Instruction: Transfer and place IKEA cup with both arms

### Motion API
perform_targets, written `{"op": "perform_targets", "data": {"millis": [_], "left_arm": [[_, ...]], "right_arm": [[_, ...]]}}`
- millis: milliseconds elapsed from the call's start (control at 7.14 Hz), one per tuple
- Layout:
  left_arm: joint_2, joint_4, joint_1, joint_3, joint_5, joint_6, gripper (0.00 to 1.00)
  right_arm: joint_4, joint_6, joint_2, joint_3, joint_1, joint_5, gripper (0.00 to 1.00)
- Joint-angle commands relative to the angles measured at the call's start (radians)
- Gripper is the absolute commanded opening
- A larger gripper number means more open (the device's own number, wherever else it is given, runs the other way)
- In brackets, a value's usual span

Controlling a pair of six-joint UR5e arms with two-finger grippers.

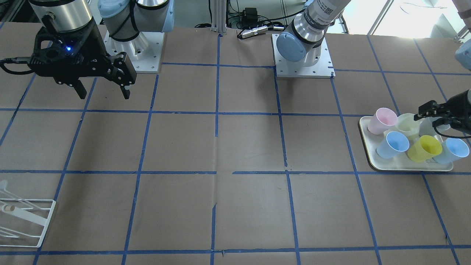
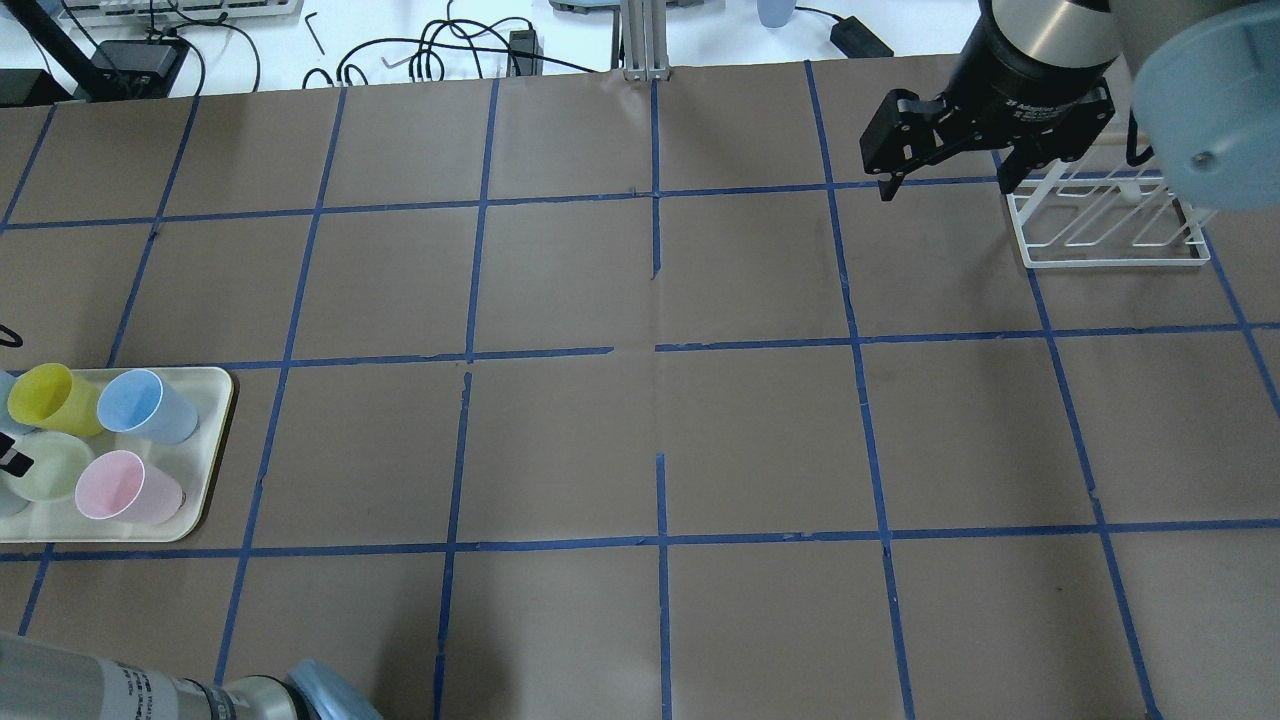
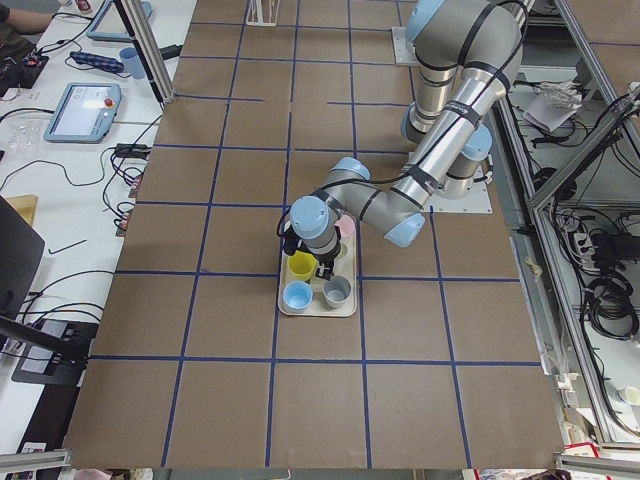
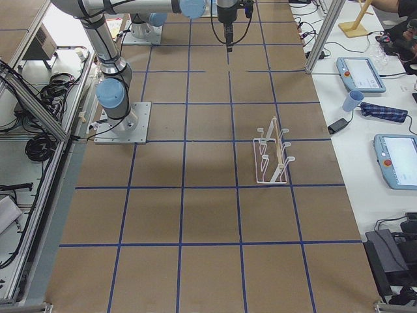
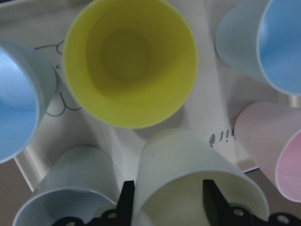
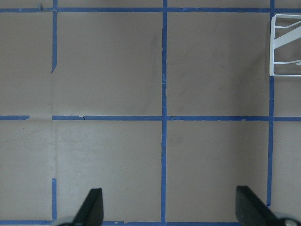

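Jaws spread on left arm [image 3: 440, 140], seemingly astride IKEA cup [image 5: 188, 160] rim, and right arm [image 2: 1040, 30].

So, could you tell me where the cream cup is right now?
In the front-facing view the cream cup stands on the tray at the right edge, between the pink cup and the grey cup, by the left tool.
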Motion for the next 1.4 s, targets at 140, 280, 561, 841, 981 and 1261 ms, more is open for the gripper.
{"op": "perform_targets", "data": {"millis": [140, 280, 561, 841, 981, 1261], "left_arm": [[0.002, -0.009, -0.001, 0.008, 0.001, 0.0, 0.96], [0.003, -0.009, 0.0, 0.008, -0.001, 0.0, 0.96], [0.002, -0.009, 0.009, 0.021, -0.002, 0.0, 0.97], [0.03, -0.026, 0.018, 0.025, -0.002, 0.006, 0.99], [0.05, -0.063, 0.009, 0.05, -0.004, 0.005, 0.99], [0.112, -0.188, -0.097, 0.128, -0.01, -0.059, 0.99]], "right_arm": [[-0.001, 0.0, 0.001, 0.0, 0.0, 0.0, 1.0], [-0.004, 0.001, 0.0, 0.0, 0.0, 0.001, 1.0], [-0.004, 0.0, 0.0, -0.001, 0.0, 0.0, 1.0], [-0.006, 0.001, 0.0, -0.001, 0.0, 0.001, 1.0], [-0.006, 0.0, 0.0, -0.001, 0.0, 0.001, 1.0], [-0.006, 0.0, 0.0, -0.001, 0.0, 0.001, 1.0]]}}
